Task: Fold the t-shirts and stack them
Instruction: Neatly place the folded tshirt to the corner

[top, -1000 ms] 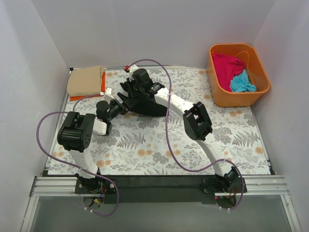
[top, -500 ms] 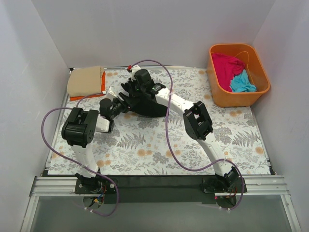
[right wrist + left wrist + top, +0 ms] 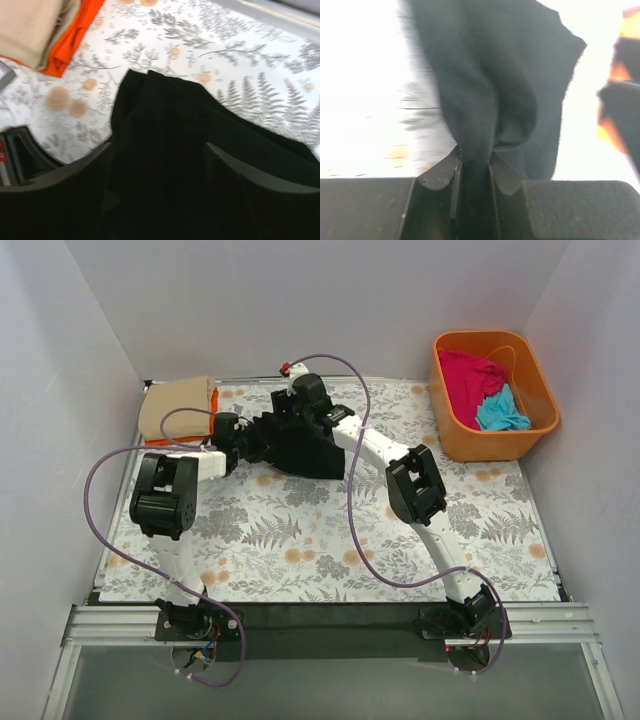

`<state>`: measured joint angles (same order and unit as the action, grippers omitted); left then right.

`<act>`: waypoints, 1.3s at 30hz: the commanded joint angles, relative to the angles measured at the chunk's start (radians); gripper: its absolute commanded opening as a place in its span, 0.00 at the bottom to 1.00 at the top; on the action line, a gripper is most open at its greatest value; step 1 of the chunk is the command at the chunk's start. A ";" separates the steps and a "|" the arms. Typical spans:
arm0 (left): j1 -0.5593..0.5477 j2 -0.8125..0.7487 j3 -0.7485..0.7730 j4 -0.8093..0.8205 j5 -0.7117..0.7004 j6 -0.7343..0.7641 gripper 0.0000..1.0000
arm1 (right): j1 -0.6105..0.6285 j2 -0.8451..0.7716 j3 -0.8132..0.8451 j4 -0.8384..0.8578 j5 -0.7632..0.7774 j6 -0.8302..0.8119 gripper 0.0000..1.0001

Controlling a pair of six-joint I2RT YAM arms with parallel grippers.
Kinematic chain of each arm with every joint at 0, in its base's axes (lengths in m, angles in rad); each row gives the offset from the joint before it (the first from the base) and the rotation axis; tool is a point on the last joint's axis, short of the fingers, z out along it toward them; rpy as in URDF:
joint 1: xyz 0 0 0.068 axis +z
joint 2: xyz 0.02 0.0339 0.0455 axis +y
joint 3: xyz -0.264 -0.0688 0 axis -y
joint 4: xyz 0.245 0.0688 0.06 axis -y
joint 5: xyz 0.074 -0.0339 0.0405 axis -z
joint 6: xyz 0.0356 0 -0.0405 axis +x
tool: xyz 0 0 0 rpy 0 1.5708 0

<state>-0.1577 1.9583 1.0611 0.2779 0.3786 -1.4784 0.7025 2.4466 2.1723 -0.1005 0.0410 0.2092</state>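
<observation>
The floral-patterned sheet (image 3: 330, 540) covers the table, printed with grey ferns and pale orange blooms. The right arm (image 3: 415, 495) reaches from its base at the near right, bends at the elbow and stretches leftward to the far middle of the sheet. The left arm (image 3: 165, 505) rises from the near left, folds at its elbow and points its wrist to the right.

Between the two wrists sits the black t-shirt (image 3: 305, 450), soft matte cloth gathered in a thick, roughly rectangular bundle on the far middle of the sheet. The orange tub (image 3: 490, 448), rigid smooth plastic, stands at the far right.

The tan t-shirt (image 3: 178, 407) lies folded in the far left corner on top of the orange t-shirt (image 3: 185, 441). The magenta-pink t-shirt (image 3: 468, 375) and the turquoise t-shirt (image 3: 502, 412) lie crumpled in the tub.

The left gripper (image 3: 475, 165) is clamped on a pinched fold of the black cloth. The right gripper (image 3: 157, 165) has its fingers apart with black cloth filling the gap; whether they press on it cannot be told.
</observation>
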 commanded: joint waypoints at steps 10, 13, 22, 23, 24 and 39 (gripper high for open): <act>0.041 0.241 0.552 -0.795 -0.582 0.536 0.00 | -0.106 -0.297 -0.187 0.058 -0.018 -0.063 0.98; 0.055 0.264 0.643 -0.800 -0.645 0.549 0.00 | -0.126 -0.359 -0.258 0.056 -0.016 -0.090 0.98; 0.076 0.241 0.798 -0.653 -0.770 0.710 0.00 | -0.150 -0.439 -0.380 0.050 -0.012 -0.125 0.98; 0.078 0.244 0.815 -0.642 -0.783 0.733 0.00 | -0.152 -0.440 -0.384 0.050 -0.013 -0.123 0.98; 0.086 0.249 0.830 -0.634 -0.799 0.760 0.00 | -0.153 -0.442 -0.387 0.048 -0.016 -0.123 0.98; 0.211 0.338 1.134 -0.638 -0.762 0.783 0.00 | -0.153 -0.414 -0.384 0.032 -0.033 -0.111 0.98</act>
<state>0.0189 2.3009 2.1067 -0.3965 -0.3561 -0.7097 0.5518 2.0373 1.7741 -0.0830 0.0177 0.0982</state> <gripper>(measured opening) 0.172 0.984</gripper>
